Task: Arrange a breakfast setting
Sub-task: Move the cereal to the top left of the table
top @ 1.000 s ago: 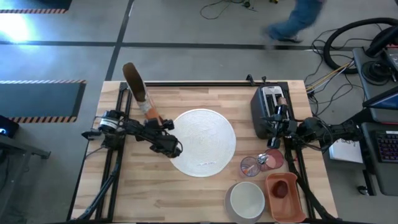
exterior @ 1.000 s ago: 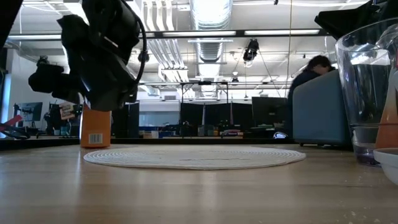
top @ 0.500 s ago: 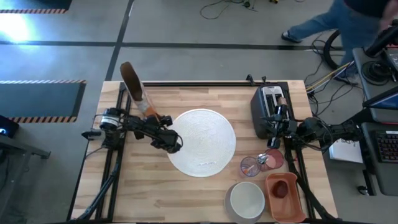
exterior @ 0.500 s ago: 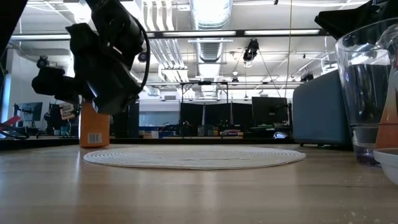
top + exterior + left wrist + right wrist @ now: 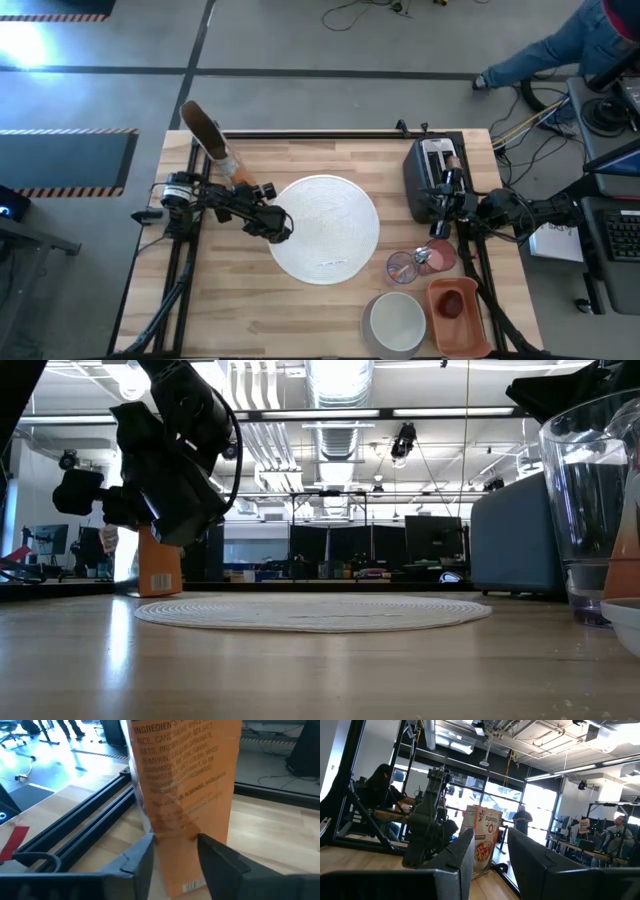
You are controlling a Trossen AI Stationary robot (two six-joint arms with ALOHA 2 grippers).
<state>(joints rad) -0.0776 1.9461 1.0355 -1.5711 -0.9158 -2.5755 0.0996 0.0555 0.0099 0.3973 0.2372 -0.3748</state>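
A pale wooden table (image 5: pixel 250 310) carries a round white woven mat (image 5: pixel 325 228) in an open, strip-lit workshop. The left gripper (image 5: pixel 175 851) reaches toward the table's far-left corner, its fingers closing in front of a tilted orange cardboard cereal box (image 5: pixel 182 795). The right gripper (image 5: pixel 436 228) waits beside the black toaster (image 5: pixel 428 175); it is partly open.

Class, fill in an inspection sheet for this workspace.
Surface: wooden table, round white mat at its centre.
Job's things: cereal box tilted; bowl, glass, pink cup and tray with red fruit on the right.
Clutter: toaster.
Claws: left claw closing at cereal box; right claw open, by the toaster.
Cables: loose cables on the floor.
Surroundings: a person beyond the table.
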